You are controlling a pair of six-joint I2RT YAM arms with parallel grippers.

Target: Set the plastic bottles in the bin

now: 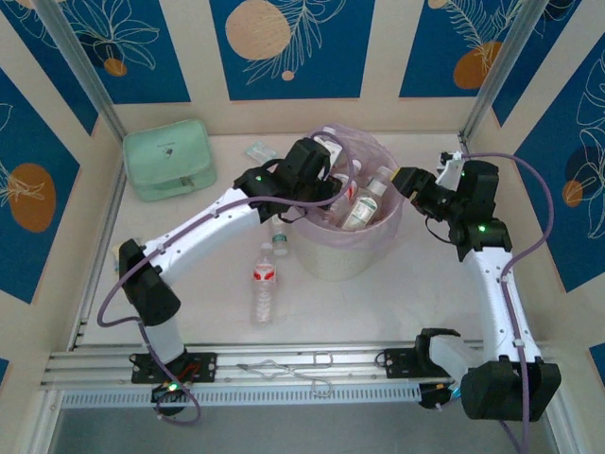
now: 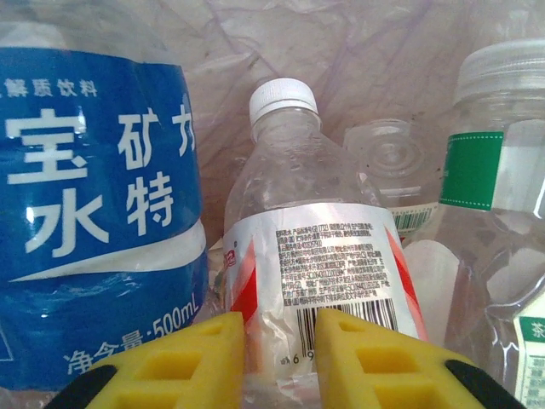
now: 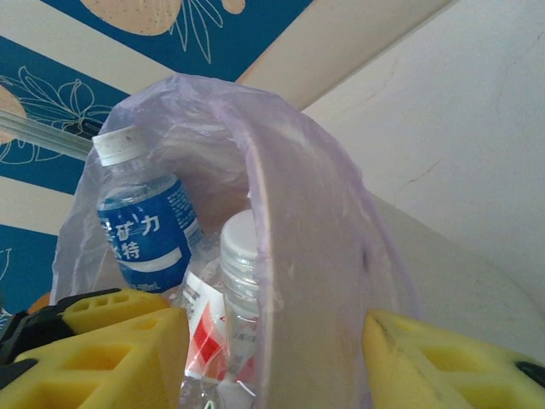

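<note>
The worktop (image 1: 378,312) carries the bin (image 1: 326,260) at centre frame in the top view, with several bottles inside it. The step in hand looks like the drop. The left tool (image 2: 279,362) is down inside the bin, part open in front of a red-labelled bottle (image 2: 324,264). Next it should lift clear, then fetch the loose bottle (image 1: 265,284) and the smaller bottle (image 1: 280,242) lying lower left of the bin. The right tool (image 3: 277,354) stands spread astride the bin's rim. The left wrist view makes the gap between the left tool's fingers plain, where the top view has the arm's bulk over it. The top view gives the two strays.
</note>
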